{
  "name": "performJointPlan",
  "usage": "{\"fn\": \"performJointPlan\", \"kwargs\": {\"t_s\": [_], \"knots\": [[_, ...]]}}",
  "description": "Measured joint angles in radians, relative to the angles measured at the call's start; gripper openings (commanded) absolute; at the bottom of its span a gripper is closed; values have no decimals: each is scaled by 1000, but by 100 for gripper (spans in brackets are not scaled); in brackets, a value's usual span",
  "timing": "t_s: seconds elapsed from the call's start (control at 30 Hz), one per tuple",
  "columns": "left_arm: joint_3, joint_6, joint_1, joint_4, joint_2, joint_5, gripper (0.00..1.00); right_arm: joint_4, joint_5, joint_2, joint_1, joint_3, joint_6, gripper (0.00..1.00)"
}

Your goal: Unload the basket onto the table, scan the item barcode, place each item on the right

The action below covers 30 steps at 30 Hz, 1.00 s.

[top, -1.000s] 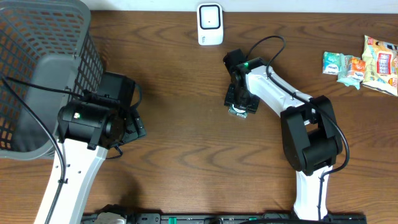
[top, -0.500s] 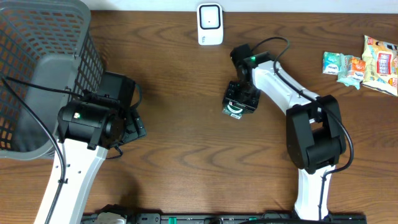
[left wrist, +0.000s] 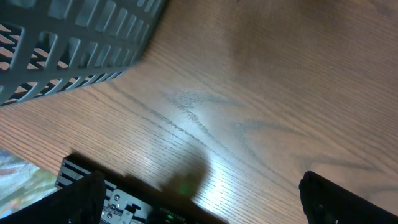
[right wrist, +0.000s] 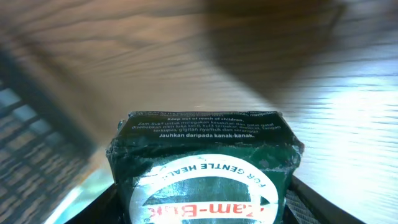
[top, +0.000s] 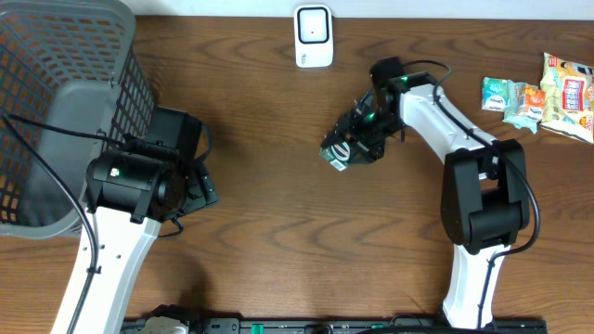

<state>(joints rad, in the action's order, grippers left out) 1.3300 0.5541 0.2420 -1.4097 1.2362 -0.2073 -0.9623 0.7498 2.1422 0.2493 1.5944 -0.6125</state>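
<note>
A dark green box [right wrist: 205,155] with a white oval label and red lettering is the item. My right gripper [right wrist: 202,208] is shut on it, one finger on each side. Seen from overhead, the box [top: 338,153] hangs tilted over the middle of the table, below the white scanner [top: 314,35] at the back edge, with the right gripper [top: 357,137] behind it. No barcode shows in any view. My left gripper [left wrist: 205,202] stands open over bare wood, nothing between its fingers [left wrist: 78,199]. It hovers beside the basket [top: 56,111], left gripper [top: 190,176] pointing down.
The big grey mesh basket [left wrist: 62,43] fills the back left corner. Several snack packets [top: 543,93] lie at the far right. The table's front rail [left wrist: 124,199] shows under the left gripper.
The right arm has swung its wrist to the right and back, tilting the green box so it now points left. The left arm has not moved.
</note>
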Motion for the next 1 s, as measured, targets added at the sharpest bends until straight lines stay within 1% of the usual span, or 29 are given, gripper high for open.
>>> {"fn": "performJointPlan", "kwargs": {"t_s": [0.23, 0.33, 0.6, 0.8, 1.0], "knots": [[0, 0, 0, 0, 0, 0, 98, 116, 307, 0, -19, 1, -14, 56], [0, 0, 0, 0, 0, 0, 98, 173, 411, 0, -19, 1, -66, 57], [0, 0, 0, 0, 0, 0, 98, 336, 622, 0, -19, 2, -246, 55], [0, 0, 0, 0, 0, 0, 98, 371, 687, 0, -29, 2, -381, 56], [0, 0, 0, 0, 0, 0, 98, 430, 697, 0, -45, 2, -525, 55]]}}
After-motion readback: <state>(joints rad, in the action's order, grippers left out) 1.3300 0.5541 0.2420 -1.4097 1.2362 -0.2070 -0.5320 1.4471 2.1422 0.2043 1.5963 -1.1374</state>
